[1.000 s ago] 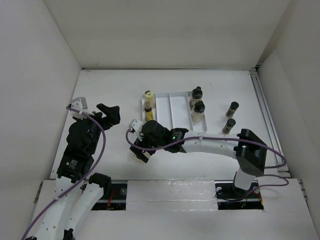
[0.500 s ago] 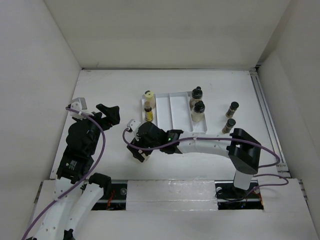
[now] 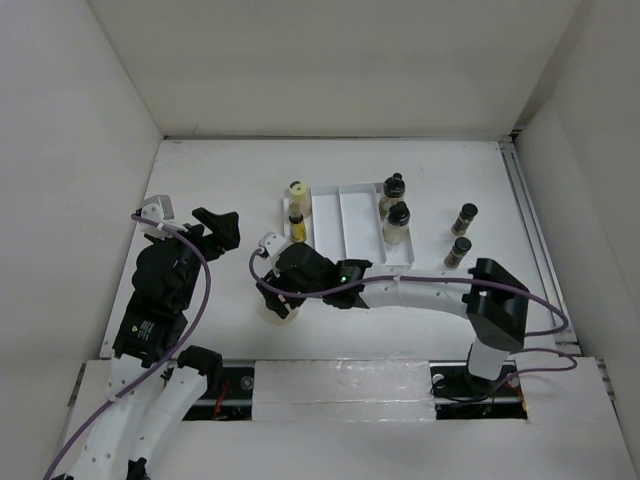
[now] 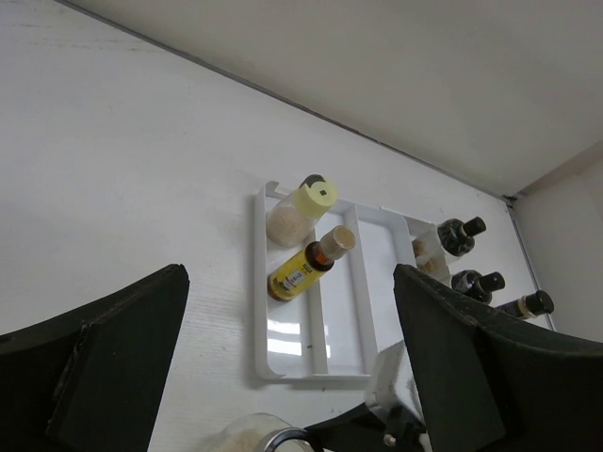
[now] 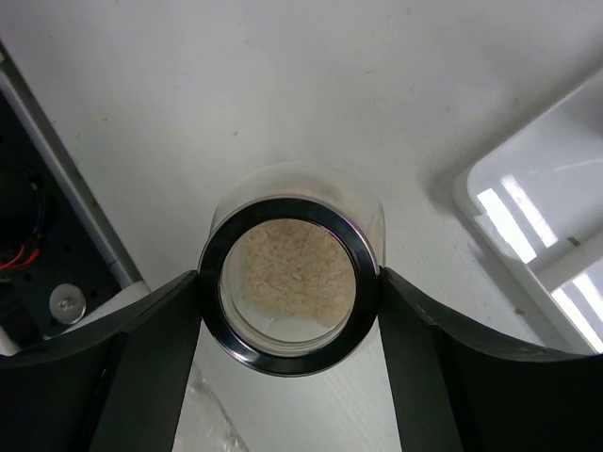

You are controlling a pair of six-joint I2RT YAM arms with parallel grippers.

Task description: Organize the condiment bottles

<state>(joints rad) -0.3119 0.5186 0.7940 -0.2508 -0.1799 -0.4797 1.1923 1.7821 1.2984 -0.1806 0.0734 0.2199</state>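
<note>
**A:** Entry one, the jar (image 5: 290, 282). Where is it sitting?

**B:** It is standing upright on the table (image 3: 220, 170), just off the near left corner of the tray (image 3: 352, 215) and outside every compartment. Pale grains are showing through its silver-rimmed lid.

**A:** What is holding it?

**B:** The right gripper (image 3: 282, 297) is reaching down over it. Its two dark fingers (image 5: 141, 367) are pressing against opposite sides of the lid rim, closed as far as the jar is allowing.

**A:** Entry two, the left gripper (image 3: 220, 222)?

**B:** It is hanging over the left part of the table, apart from the tray. Its fingers (image 4: 104, 367) are spreading wide and gripping nothing.

**A:** Entry three, what is lying in the tray?

**B:** In the left compartment, a yellow-capped bottle (image 4: 306, 202) is sitting at the far end; I cannot tell whether it is standing or leaning. An amber bottle (image 4: 303, 268) is standing upright just beside it, nearer the arms. In the right compartment, two black-capped shakers (image 3: 398, 222) are standing upright, one behind the other.

**A:** Entry four, what is standing outside the tray?

**B:** Two slim dark bottles (image 3: 466, 217) are standing on the table to the right of the tray, near each other.
</note>
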